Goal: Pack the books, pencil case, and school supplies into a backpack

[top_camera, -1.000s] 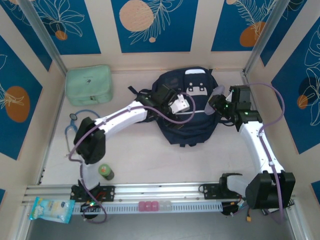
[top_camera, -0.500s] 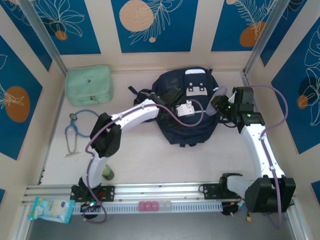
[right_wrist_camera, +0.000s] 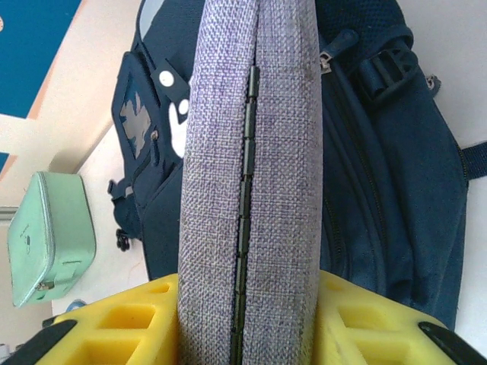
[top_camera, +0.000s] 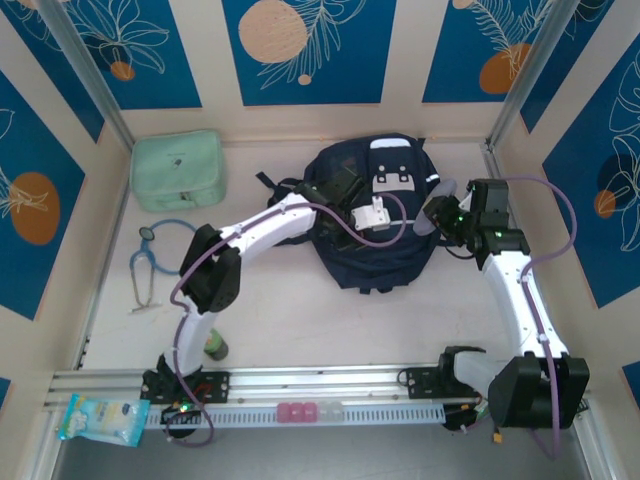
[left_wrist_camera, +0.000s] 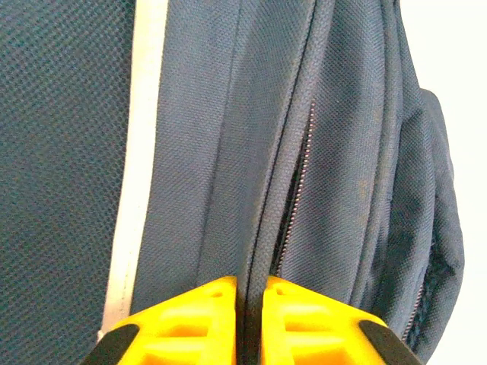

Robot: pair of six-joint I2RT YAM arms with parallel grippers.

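Left claw [left_wrist_camera: 249, 295]: nearly shut, yellow fingers pinching a thin raised ridge of cloth on the large navy blue fabric backpack [left_wrist_camera: 342, 190] with white trim. Just right of that ridge, a zipper line [left_wrist_camera: 298, 182], parted into a narrow dark slit with metal teeth on show.

Right claw [right_wrist_camera: 247, 300]: set at middling width and clamped round the small greyish-purple woven oblong case [right_wrist_camera: 251, 137] with rounded ends. Held on edge, its dark zip towards the wrist camera. Poised at the backpack's right edge, apart from the left claw's pinch, not yet inside. Touching the backpack or clear of it: cannot tell.

Backpack flat on the pale counter [top_camera: 290, 300], white front patches up. Well to the backpack's left, a boxy mint-green bag [top_camera: 178, 170], no part of this step.

Step in hand, by judgement: opening the backpack's mouth for the school supplies, one claw on the edge and the other waiting with the load. Gap far too narrow for the case at present.

Next move, as a guess: lift or draw the pinched edge away from the zipper line to widen the slit, with a firm pinch on thin cloth. Then bring the case end-first over the opening and let go only once well inside. Likely trouble: cloth slipping free, or the whole backpack dragging instead of gaping.
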